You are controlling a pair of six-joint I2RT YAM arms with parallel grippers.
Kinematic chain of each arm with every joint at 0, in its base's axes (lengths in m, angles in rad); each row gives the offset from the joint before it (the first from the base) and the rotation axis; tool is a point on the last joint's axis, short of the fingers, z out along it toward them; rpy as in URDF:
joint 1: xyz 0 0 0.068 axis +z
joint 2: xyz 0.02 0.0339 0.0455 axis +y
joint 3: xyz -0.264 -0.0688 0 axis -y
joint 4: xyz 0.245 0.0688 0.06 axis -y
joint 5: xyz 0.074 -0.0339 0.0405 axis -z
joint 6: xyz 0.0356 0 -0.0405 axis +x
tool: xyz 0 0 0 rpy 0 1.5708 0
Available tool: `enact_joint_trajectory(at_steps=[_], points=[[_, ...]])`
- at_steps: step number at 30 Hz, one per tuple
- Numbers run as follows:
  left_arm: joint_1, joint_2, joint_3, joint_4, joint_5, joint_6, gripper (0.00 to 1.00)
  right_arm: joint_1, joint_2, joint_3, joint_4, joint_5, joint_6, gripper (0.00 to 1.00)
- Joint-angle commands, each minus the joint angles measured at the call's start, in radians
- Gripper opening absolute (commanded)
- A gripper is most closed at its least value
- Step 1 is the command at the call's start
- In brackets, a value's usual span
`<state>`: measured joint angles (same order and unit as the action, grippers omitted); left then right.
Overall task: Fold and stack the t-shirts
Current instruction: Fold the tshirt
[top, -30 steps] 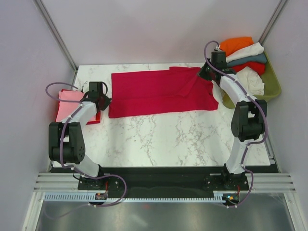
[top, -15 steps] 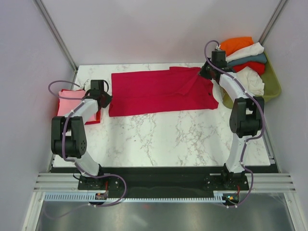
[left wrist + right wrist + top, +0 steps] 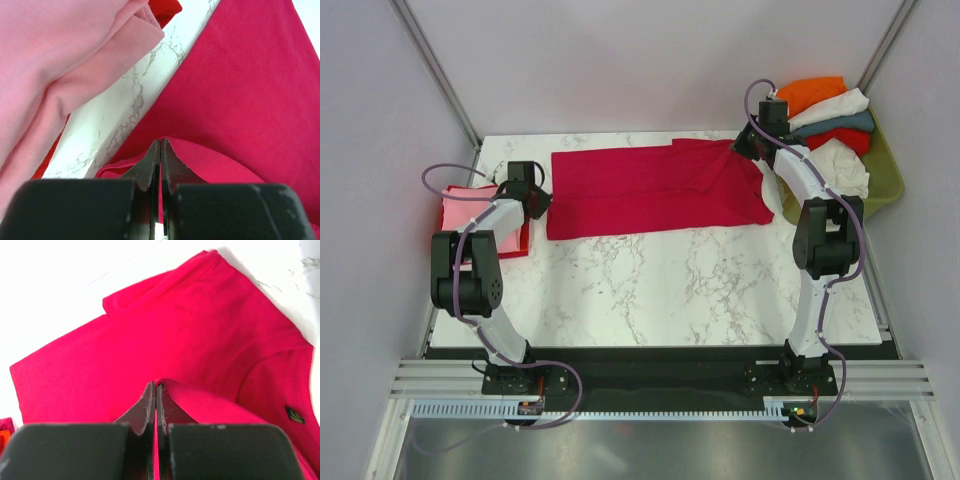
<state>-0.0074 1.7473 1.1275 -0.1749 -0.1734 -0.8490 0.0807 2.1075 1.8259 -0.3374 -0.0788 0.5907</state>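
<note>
The crimson t-shirt lies spread across the far half of the table, one sleeve folded over near its right end. My left gripper is shut on its left edge; in the left wrist view cloth sits between the closed jaws. My right gripper is shut on a raised fold near its right end, and the right wrist view shows cloth pinched there. A folded pink t-shirt lies at the left on a red one. Orange, white and teal shirts sit in the basket.
The olive-green basket stands at the far right corner beside the table. Metal posts rise at both far corners. The marble tabletop stretches in front of the crimson shirt to the black rail at the arm bases.
Both grippers have shifted slightly toward the far side while holding the crimson shirt's ends. The shirt's right edge has moved a little with the right gripper.
</note>
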Motion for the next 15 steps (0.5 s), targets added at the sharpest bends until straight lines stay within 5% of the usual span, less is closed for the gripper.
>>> enact_joint_trajectory(at_steps=[1, 2, 3, 5, 11, 15], points=[[0.006, 0.029, 0.052, 0.041, 0.002, 0.001, 0.02, -0.006, 0.034, 0.072, 0.020, -0.012, 0.018, 0.01], [0.006, 0.035, 0.054, 0.041, 0.006, 0.004, 0.02, -0.006, 0.051, 0.090, 0.020, -0.019, 0.018, 0.04], [0.006, 0.040, 0.060, 0.049, 0.015, 0.013, 0.02, -0.006, 0.058, 0.098, 0.018, -0.029, 0.018, 0.30], [0.006, 0.043, 0.069, 0.074, 0.099, 0.078, 0.15, -0.006, 0.066, 0.107, 0.020, -0.056, 0.018, 0.54], [0.006, -0.067, 0.012, 0.106, 0.123, 0.110, 0.51, -0.006, -0.090, -0.141, 0.139, -0.032, 0.063, 0.54], [0.006, -0.182, -0.064, 0.107, 0.130, 0.110, 0.59, -0.004, -0.265, -0.411, 0.303, -0.007, 0.126, 0.52]])
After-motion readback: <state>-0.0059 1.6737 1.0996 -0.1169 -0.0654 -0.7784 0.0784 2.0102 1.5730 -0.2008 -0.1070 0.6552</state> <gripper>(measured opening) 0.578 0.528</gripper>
